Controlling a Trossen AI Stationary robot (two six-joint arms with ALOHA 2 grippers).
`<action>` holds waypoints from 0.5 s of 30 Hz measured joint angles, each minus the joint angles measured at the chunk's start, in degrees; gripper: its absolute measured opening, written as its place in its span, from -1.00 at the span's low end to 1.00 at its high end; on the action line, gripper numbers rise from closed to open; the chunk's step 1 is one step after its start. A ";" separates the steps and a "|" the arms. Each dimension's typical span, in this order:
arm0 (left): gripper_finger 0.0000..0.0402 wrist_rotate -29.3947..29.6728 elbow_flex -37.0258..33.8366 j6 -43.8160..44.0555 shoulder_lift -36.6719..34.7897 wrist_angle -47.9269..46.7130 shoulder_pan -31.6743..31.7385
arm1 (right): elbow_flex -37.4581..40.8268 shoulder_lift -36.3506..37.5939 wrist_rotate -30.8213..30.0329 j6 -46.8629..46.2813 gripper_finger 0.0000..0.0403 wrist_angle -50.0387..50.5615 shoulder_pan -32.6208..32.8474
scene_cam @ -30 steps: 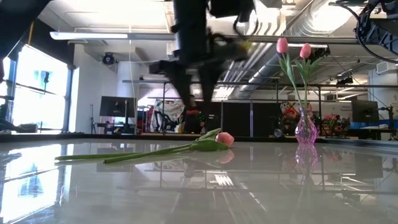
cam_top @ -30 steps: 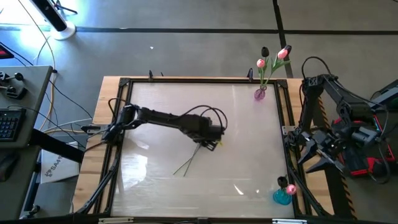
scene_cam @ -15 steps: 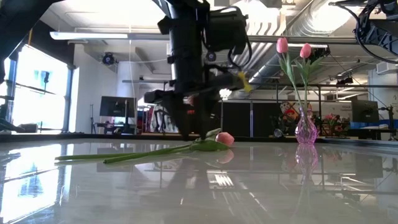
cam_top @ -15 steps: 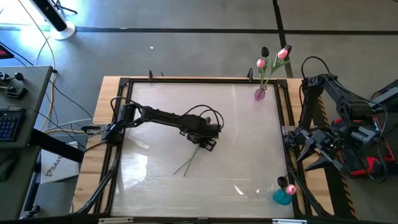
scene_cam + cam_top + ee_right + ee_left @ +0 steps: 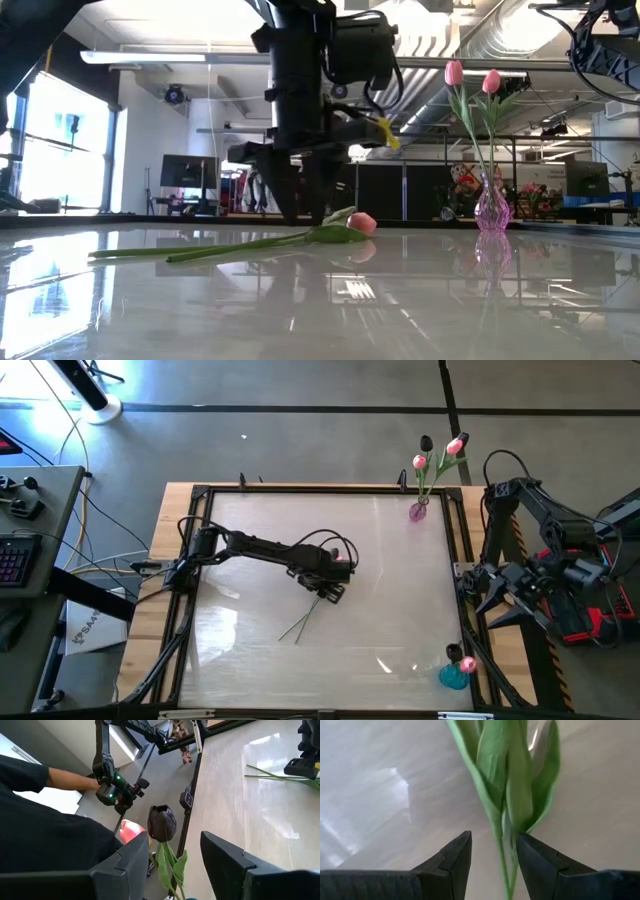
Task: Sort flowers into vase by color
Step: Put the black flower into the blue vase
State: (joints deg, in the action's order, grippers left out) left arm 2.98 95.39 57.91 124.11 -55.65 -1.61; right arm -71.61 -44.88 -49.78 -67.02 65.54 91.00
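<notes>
We're looking down on the glossy worktop [image 5: 240,650], and the left claw [image 5: 330,589] is right down near the middle of it, sitting over the pink tulip [image 5: 361,223] that lies flat there. From the left wrist view its fingers [image 5: 451,861] stand apart, open, with the green stem [image 5: 506,865] and leaves running between them, the stem closer to one finger. From table height we see the long stem stretching away from the claw, with the pink head just beside the claw's tips.

At the far right corner stands the purple vase [image 5: 417,511] with two pink tulips and two dark ones in it. Near the front right corner sits the blue vase [image 5: 454,676], holding a dark tulip [image 5: 161,823] and a pink one.

The right claw [image 5: 482,606] waits off the worktop's right edge, its fingers spread, nothing between them.
</notes>
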 joint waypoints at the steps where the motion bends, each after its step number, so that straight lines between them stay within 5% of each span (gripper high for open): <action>1: -0.29 0.02 0.00 0.00 0.00 0.36 0.00 | 0.00 0.00 0.00 0.00 -0.17 0.00 0.00; 15: -0.29 1.15 0.25 0.50 3.05 -0.49 -0.84 | 0.00 -0.90 -0.11 -2.28 -0.17 -0.20 0.00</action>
State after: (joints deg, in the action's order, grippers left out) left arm 4.13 95.65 58.41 127.16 -56.14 -2.44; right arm -71.61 -45.79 -49.89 -69.30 65.34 91.00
